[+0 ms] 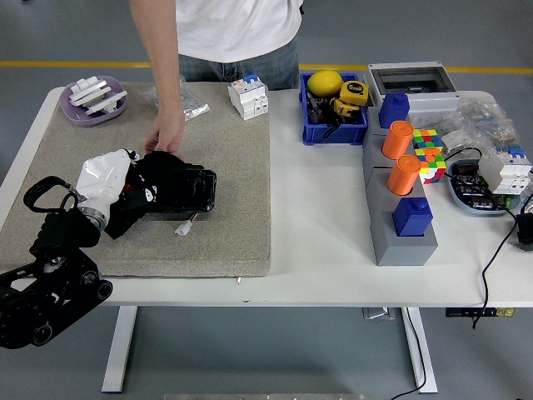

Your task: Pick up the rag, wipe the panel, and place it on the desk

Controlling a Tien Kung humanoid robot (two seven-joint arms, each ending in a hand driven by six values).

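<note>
A black rag (137, 193) lies bunched over the left end of a black panel (190, 188) on the beige mat (237, 158). My left hand (103, 178), white and silvery, comes in from the lower left and is curled on the rag's left part. The right half of the panel is uncovered, and a small white connector (181, 228) pokes out at its front. A person's hand (166, 137) reaches down from the far side and touches the panel's back edge. My right hand is not in view.
A purple dish (93, 108) with white parts sits at the back left, with a plastic bag (185, 102) and a white breaker (249, 94) nearby. To the right stand a blue bin (335, 125), a grey block (398, 225) carrying orange cylinders, and a colour cube (428, 155).
</note>
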